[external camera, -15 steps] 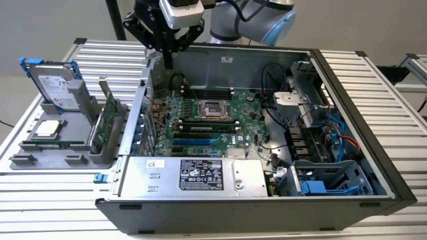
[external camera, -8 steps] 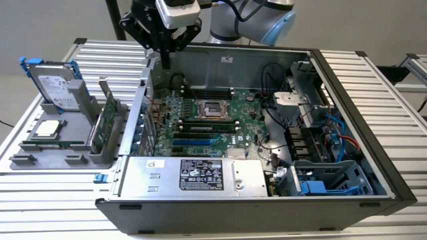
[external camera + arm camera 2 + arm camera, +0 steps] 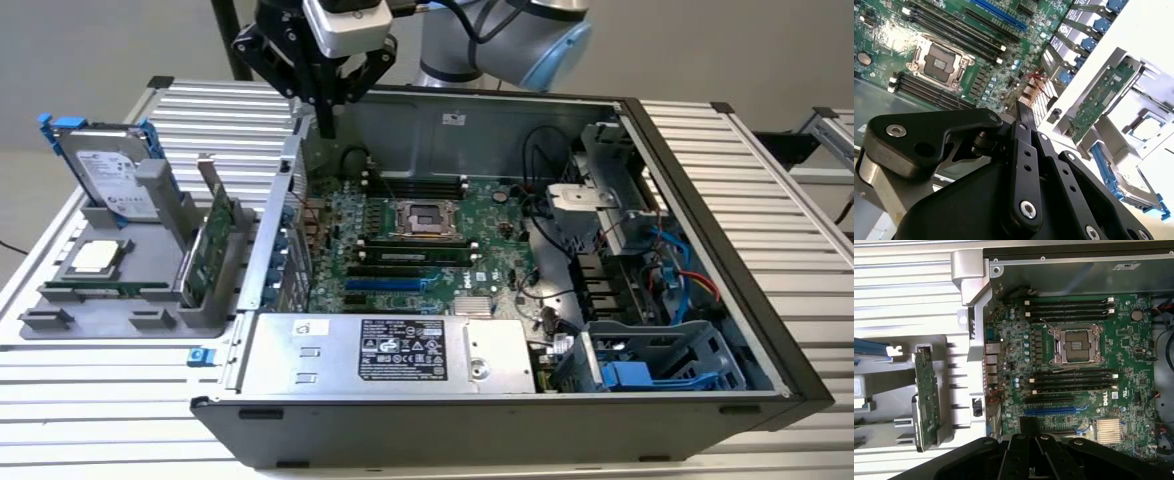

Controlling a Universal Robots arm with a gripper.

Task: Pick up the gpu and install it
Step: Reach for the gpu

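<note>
The gpu (image 3: 214,235) is a green card standing on edge in a slot of the grey holder (image 3: 127,300), at the exterior view's left of the open computer case; its silver bracket points up. It also shows edge-on in both wrist views: gpu (image 3: 926,395), gpu (image 3: 1101,102). My gripper (image 3: 327,128) hangs above the case's rear wall, higher than the card and toward the exterior view's right of it, touching nothing. Its black fingers (image 3: 1024,112) are pressed together and hold nothing. In the first wrist view the gripper (image 3: 1029,426) hovers over the blue slot (image 3: 1049,411) area of the motherboard.
The case lies open with the motherboard (image 3: 400,240), an empty processor socket (image 3: 424,215), a silver power supply (image 3: 387,350) and a drive cage (image 3: 654,360). The holder also carries a hard drive (image 3: 114,175) in a blue frame and a processor chip (image 3: 94,258). Ribbed metal table (image 3: 747,150) all around.
</note>
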